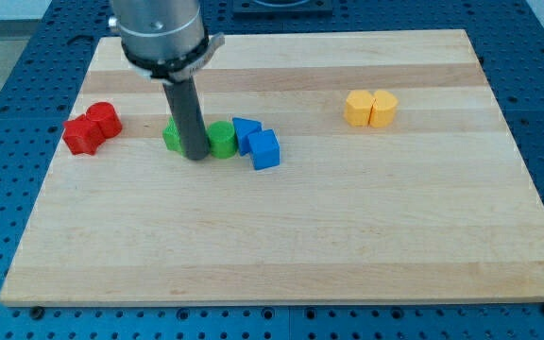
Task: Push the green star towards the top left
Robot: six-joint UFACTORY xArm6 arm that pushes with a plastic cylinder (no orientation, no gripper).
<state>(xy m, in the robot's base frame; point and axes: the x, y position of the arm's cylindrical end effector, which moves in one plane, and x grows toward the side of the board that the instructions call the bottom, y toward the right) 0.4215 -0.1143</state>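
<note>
My tip (197,155) rests on the board between two green blocks. One green block (172,138) shows just at the rod's left side and is mostly hidden by the rod. The other green block (222,139) sits just right of the rod. The right one is round, so it is not the star. The tip touches or nearly touches both.
Two blue blocks (246,129) (264,149) sit right of the green ones, touching them. Two red blocks (103,118) (83,135) lie at the view's left. Two yellow blocks (358,109) (382,108) lie at the upper right. The wooden board (281,236) ends on all sides.
</note>
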